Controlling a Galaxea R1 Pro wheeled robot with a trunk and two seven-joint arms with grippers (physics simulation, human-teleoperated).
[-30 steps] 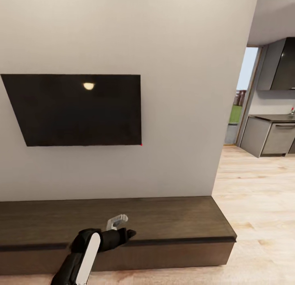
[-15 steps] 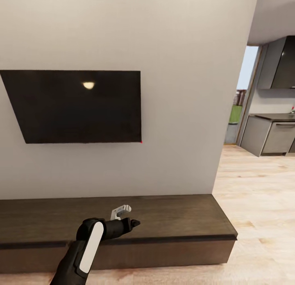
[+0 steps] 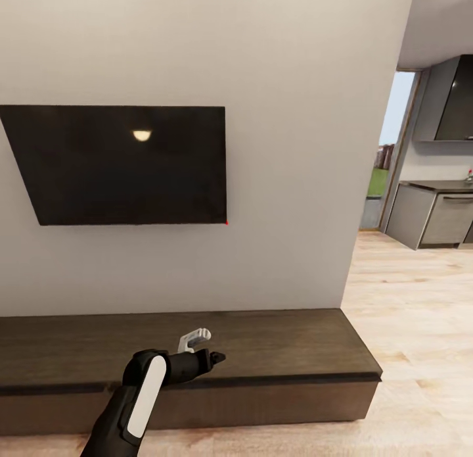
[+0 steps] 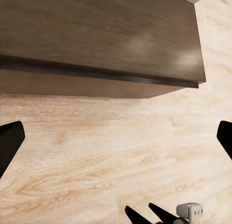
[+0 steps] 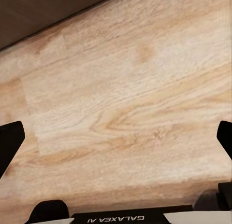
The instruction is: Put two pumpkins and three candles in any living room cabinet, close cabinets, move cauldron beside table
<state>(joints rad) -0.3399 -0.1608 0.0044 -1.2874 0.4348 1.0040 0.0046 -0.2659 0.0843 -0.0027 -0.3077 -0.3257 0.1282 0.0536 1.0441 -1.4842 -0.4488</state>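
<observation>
Standing against the grey wall (image 3: 276, 181), the long, low, dark brown wooden cabinet (image 3: 276, 352) has its fronts shut. The left gripper (image 4: 116, 137) hangs wide apart over the pale wooden floor (image 4: 96, 161) near the cabinet. The right gripper (image 5: 116, 137) is wide apart too, empty.

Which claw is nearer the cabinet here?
Left, as far as can be judged. The left claw hangs by the front edge of the cabinet, fingers apart. The right claw, also open, looks down at the wooden floor, cabinet only at one corner.

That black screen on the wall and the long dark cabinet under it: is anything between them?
No. In the head view, only bare grey wall separates the screen from the cabinet top.
</observation>
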